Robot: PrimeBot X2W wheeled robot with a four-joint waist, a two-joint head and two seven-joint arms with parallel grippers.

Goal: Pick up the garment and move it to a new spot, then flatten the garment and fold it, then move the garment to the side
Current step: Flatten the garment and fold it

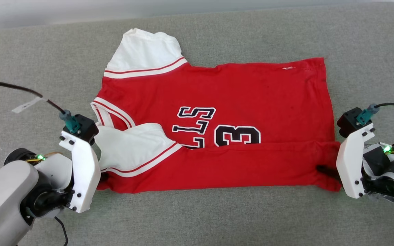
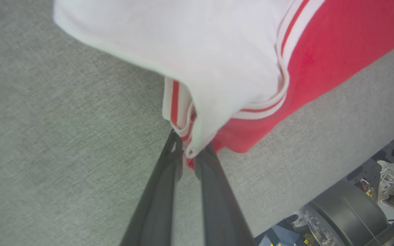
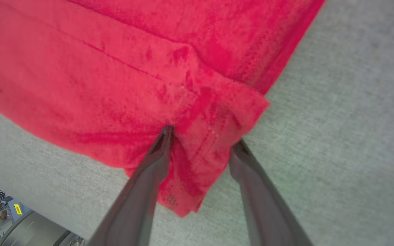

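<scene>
One garment (image 1: 238, 92), one left tool (image 2: 189, 155), one right tool (image 3: 202, 136) at its corners.

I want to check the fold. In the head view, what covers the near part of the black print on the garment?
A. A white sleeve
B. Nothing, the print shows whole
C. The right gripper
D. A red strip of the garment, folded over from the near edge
D: the red near strip of the garment lies over the black print and cuts it off along a straight fold edge.
</scene>
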